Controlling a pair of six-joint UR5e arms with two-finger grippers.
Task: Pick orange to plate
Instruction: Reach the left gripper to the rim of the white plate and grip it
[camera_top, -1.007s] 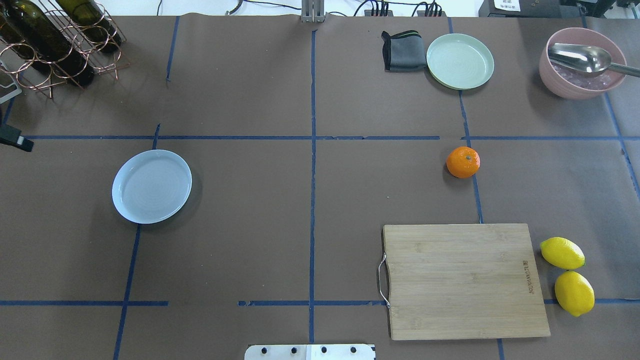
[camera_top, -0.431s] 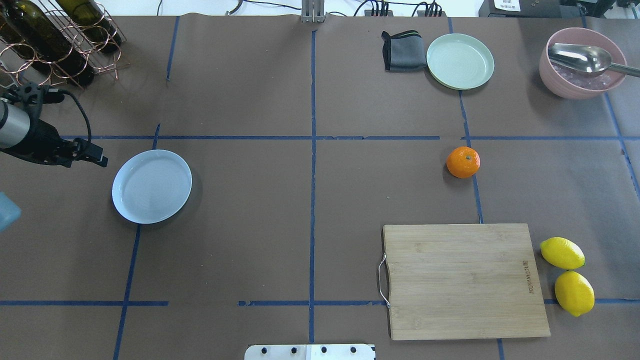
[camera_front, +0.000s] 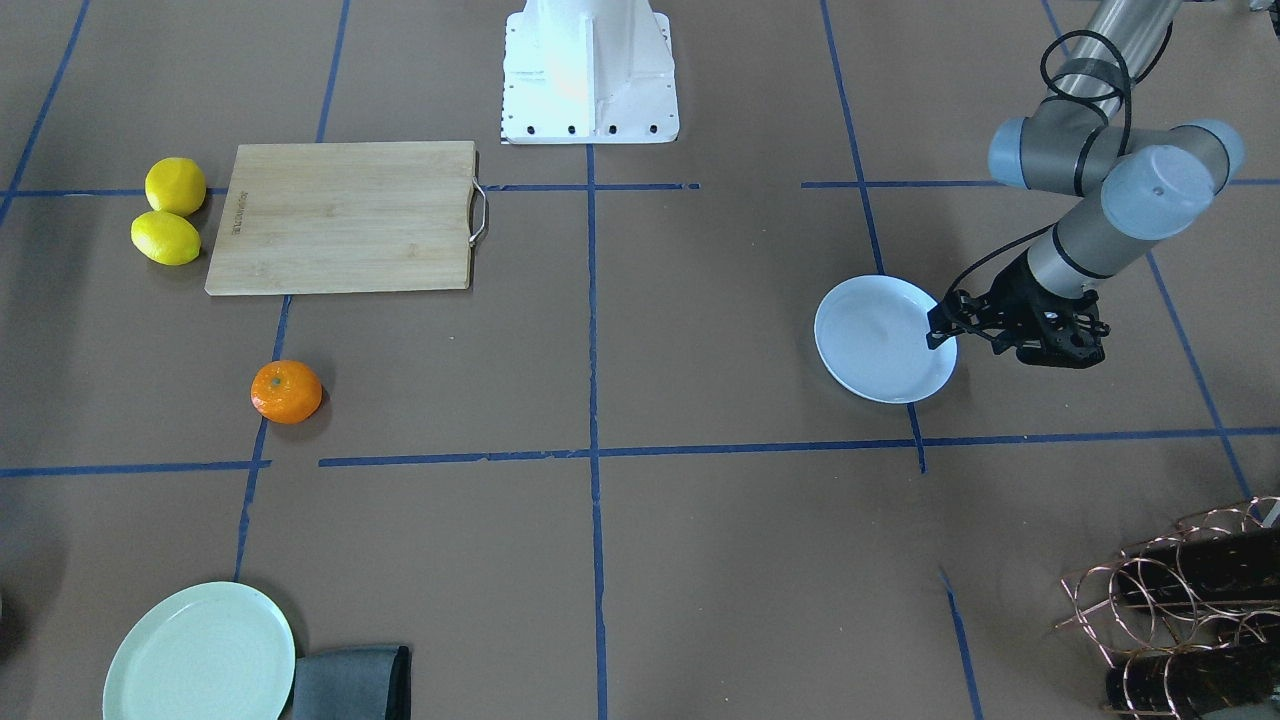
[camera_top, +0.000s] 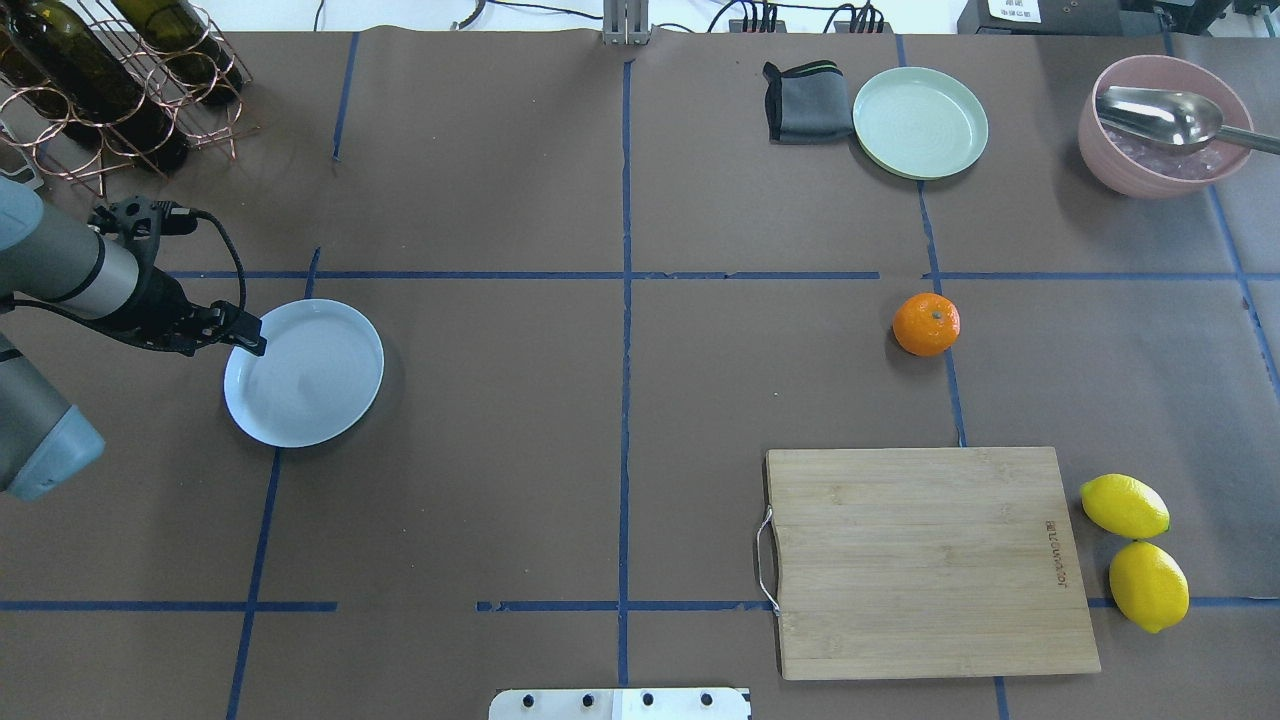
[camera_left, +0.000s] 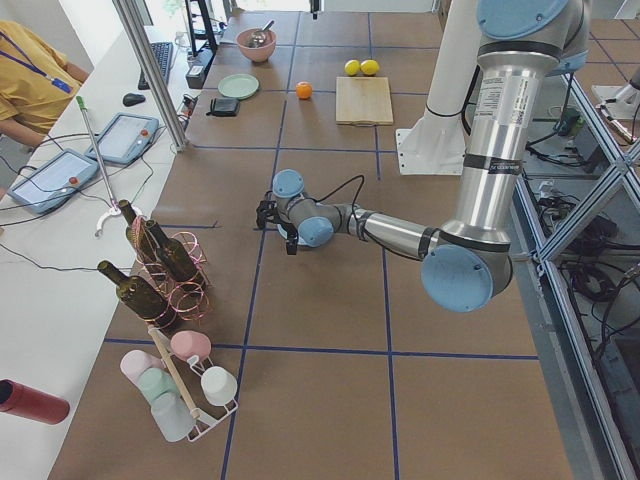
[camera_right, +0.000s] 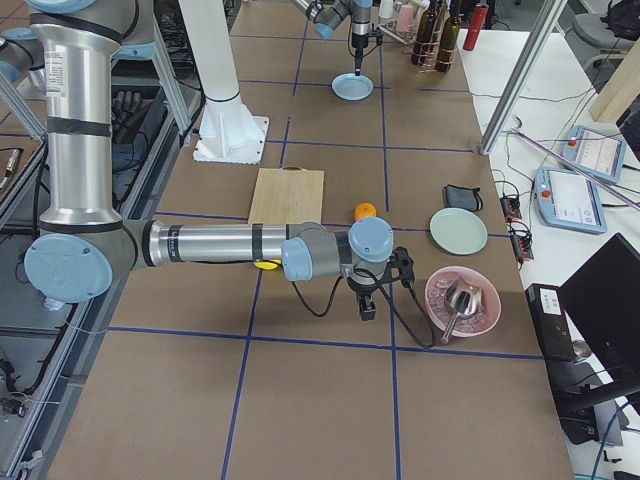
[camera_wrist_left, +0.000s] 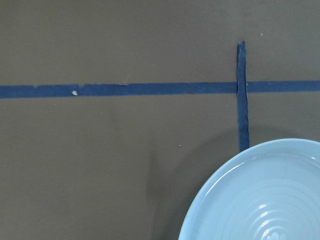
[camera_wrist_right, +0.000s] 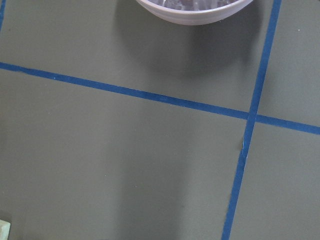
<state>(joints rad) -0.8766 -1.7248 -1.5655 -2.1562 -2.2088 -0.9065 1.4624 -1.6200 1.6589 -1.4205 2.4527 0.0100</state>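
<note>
The orange (camera_top: 926, 324) lies on the brown table right of centre, by a blue tape line, and nothing touches it; it also shows as the orange (camera_front: 286, 391) in the front-facing view. The pale bluish plate (camera_top: 303, 372) rests empty on the left. My left gripper (camera_top: 245, 340) hovers at the plate's left rim, and it is wide open. The left wrist view shows only the plate's rim (camera_wrist_left: 260, 200), no fingers. My right gripper (camera_right: 367, 308) points down near the pink bowl, and it is open.
A wooden cutting board (camera_top: 925, 560) lies in front of the orange, with two lemons (camera_top: 1124, 505) at its right. At the back stand a green plate (camera_top: 920, 122), a grey cloth (camera_top: 800, 100) and a pink bowl (camera_top: 1165, 125) holding a spoon. A wire bottle rack (camera_top: 110, 80) fills the back left.
My left arm has come in from the left edge and moved right, until its gripper is at the plate's left rim. The orange and the plate have not moved.
</note>
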